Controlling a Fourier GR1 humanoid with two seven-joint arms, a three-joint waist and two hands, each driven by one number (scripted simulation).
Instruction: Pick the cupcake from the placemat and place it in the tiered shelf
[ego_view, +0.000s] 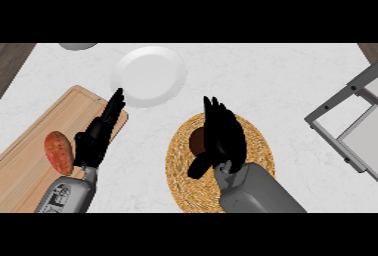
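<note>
Right robot hand (221, 137) hovers released, fingers straight, over the cupcake (198, 140) on the mat (255, 145), frame centre. Left robot hand (100, 132) rests released, lower left. Risk — closing off-centre could topple it, w/ the shelf (347, 125) far right.

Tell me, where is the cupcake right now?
In the head view, the cupcake sits on the round woven placemat, just left of the right hand.

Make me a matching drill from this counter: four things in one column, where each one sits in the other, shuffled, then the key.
1. cupcake
2. white plate
3. tiered shelf
4. sweet potato

A. on the wooden cutting board
B. at the right edge
C. on the woven placemat, beside the right hand
D. near the top, past the left hand

Pairs: 1-C, 2-D, 3-B, 4-A
</note>
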